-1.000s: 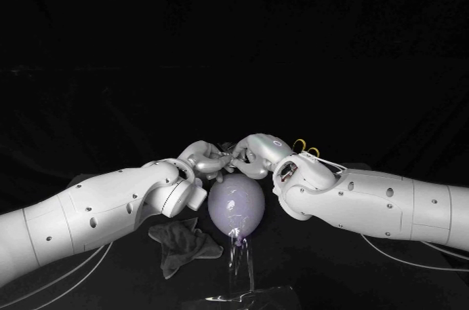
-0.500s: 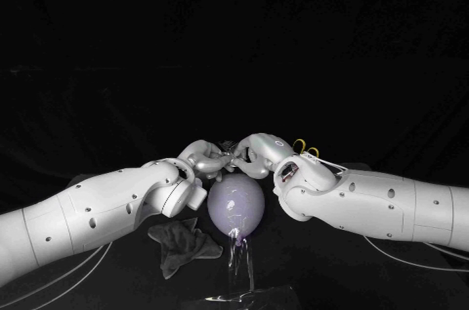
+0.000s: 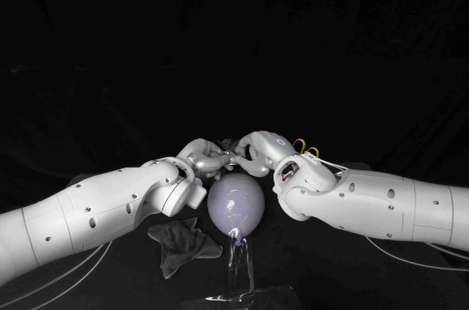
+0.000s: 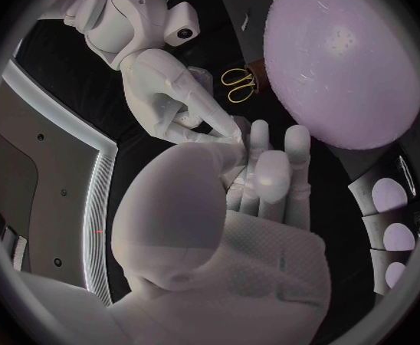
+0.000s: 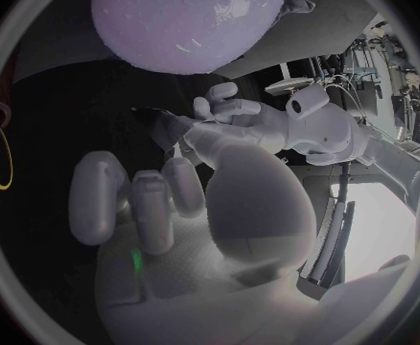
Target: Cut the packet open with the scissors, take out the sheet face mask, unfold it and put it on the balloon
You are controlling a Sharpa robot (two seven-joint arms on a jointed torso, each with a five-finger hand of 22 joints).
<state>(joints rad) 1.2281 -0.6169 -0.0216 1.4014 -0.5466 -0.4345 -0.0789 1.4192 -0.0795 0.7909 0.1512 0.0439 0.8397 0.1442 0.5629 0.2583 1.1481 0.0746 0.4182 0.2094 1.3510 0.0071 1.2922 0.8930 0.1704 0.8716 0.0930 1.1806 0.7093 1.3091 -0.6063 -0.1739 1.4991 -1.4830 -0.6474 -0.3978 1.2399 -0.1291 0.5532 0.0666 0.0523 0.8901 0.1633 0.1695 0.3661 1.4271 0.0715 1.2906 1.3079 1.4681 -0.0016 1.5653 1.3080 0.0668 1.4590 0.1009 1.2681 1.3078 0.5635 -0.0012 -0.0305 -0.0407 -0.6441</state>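
Observation:
The lavender balloon (image 3: pixel 236 203) stands on a thin clear stem in front of me, and also looms in the wrist views (image 4: pixel 344 61) (image 5: pixel 186 15). Both hands meet just behind its top. My left hand (image 3: pixel 202 156) pinches a small dark thin piece (image 5: pixel 159 127), apparently the sheet mask. My right hand (image 3: pixel 256 152) reaches its fingertips (image 4: pixel 235 129) up against the left hand's; whether it grips the piece is hidden. The yellow-handled scissors (image 3: pixel 306 146) stand in a brown holder behind the right wrist.
A crumpled dark grey cloth (image 3: pixel 181 243) lies on the table left of the balloon's stem. A dark shiny piece (image 3: pixel 256 297), perhaps the packet, sits at the near edge by the stem's foot.
The right hand has shifted very slightly against the left hand. The balloon, cloth and scissors have stayed where they were.

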